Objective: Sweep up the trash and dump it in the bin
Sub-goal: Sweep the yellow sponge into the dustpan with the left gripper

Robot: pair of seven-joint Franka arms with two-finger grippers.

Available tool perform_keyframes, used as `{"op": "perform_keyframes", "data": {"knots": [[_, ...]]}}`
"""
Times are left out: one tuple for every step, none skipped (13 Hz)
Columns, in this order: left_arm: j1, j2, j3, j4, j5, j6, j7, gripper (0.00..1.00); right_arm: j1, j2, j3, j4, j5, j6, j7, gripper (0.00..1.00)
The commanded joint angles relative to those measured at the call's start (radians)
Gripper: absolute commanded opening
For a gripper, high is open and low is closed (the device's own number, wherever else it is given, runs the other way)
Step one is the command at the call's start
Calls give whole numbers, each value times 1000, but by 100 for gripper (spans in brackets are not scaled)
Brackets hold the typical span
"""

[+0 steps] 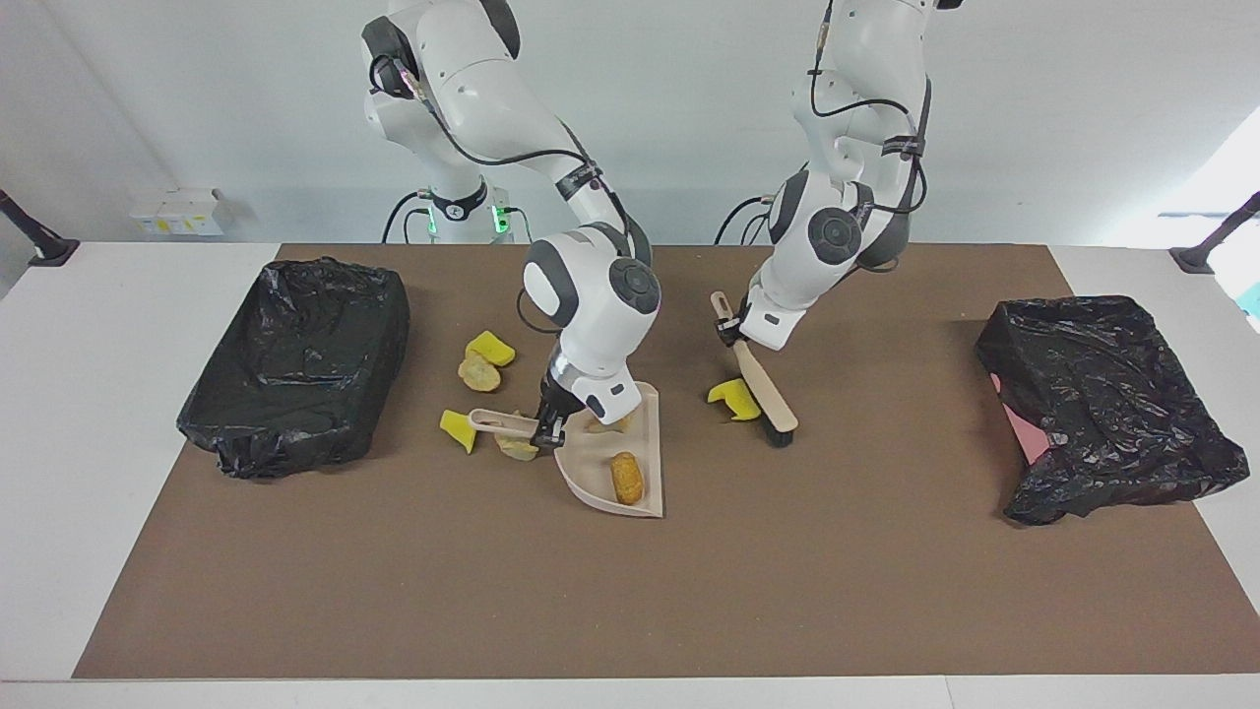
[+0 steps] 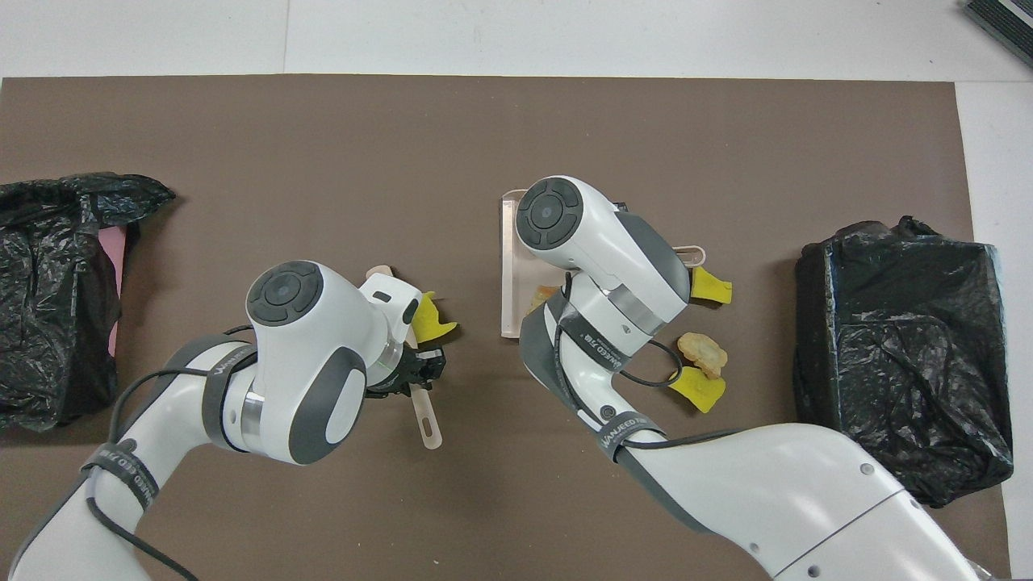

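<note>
My right gripper (image 1: 544, 425) is shut on the handle of the beige dustpan (image 1: 597, 487), which rests flat mid-table. In the pan lie an orange-brown lump (image 1: 626, 477) and a tan lump (image 1: 606, 424). My left gripper (image 1: 730, 333) is shut on the beige-handled brush (image 1: 765, 388), whose bristles touch the mat. A yellow wedge (image 1: 730, 398) sits against the brush, between it and the pan (image 2: 507, 266); from overhead this wedge (image 2: 433, 319) shows beside the left gripper (image 2: 413, 373). Loose trash lies by the pan's handle: a yellow wedge (image 1: 458, 429), a tan lump (image 1: 516, 449), another tan lump (image 1: 478, 371) and another yellow wedge (image 1: 490, 347).
A bin lined with a black bag (image 1: 295, 359) stands at the right arm's end of the table. A second black-bagged bin (image 1: 1102, 394) with a pink edge stands at the left arm's end. A brown mat (image 1: 630, 591) covers the table.
</note>
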Motion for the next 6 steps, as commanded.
{"op": "perform_keyframes", "data": {"knots": [[-24, 102, -22, 101, -63, 63, 30, 0, -20, 0, 8, -18, 14, 36, -24, 0], [-21, 120, -51, 114, -86, 103, 31, 0, -20, 0, 8, -18, 14, 36, -24, 0], [-23, 149, -79, 124, -90, 145, 45, 0, -20, 0, 8, -18, 14, 36, -23, 0], [-20, 178, -114, 138, -90, 190, 79, 0, -20, 0, 8, -18, 14, 36, -24, 0], [-18, 195, -136, 146, -93, 228, 114, 0, -20, 0, 8, -18, 14, 36, -24, 0], [-9, 200, -151, 153, -103, 233, 137, 0, -20, 0, 8, -18, 14, 36, -24, 0]]}}
